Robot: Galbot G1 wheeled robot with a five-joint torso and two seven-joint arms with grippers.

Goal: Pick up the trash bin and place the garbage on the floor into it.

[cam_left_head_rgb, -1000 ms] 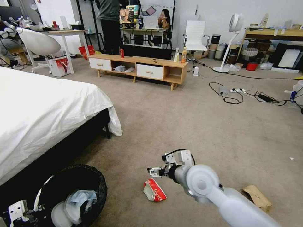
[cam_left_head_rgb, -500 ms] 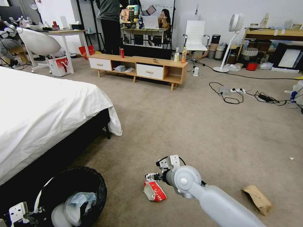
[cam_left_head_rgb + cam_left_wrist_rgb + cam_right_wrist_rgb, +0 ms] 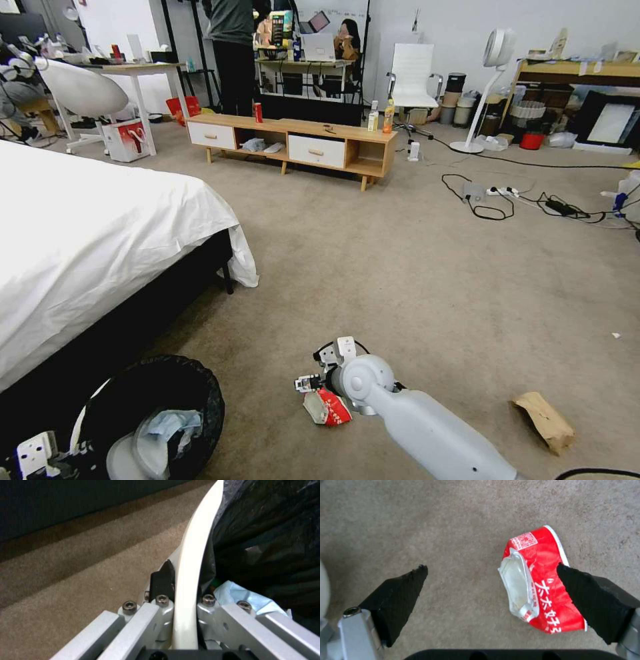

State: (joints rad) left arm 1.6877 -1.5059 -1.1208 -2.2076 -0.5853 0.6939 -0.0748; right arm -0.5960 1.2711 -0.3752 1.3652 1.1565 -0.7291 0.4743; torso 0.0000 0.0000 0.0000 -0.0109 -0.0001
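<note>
The trash bin (image 3: 200, 393), white with a black bag, hangs at the lower left of the head view. My left gripper (image 3: 37, 457) is shut on its white rim (image 3: 188, 580), which runs between the fingers. A light blue mask (image 3: 163, 427) lies inside the bin (image 3: 266, 530). My right gripper (image 3: 312, 382) hangs open just above the floor (image 3: 413, 280), over a red-white snack packet (image 3: 331, 408). In the right wrist view the packet (image 3: 541, 580) lies off-centre, under one black pad (image 3: 596, 600) of the gripper (image 3: 491, 567). A brown paper bag (image 3: 545, 420) lies to the right.
A bed with a white sheet (image 3: 87, 227) stands close on the left, beside the bin. A low wooden cabinet (image 3: 293, 143) with a tall red can (image 3: 257, 112) and drink bottles (image 3: 381, 117) stands farther off. Cables (image 3: 527, 200) and a standing fan (image 3: 490, 87) are at the far right.
My right gripper has come down and to the left, onto the snack packet. The bin and my left gripper have stayed in place.
</note>
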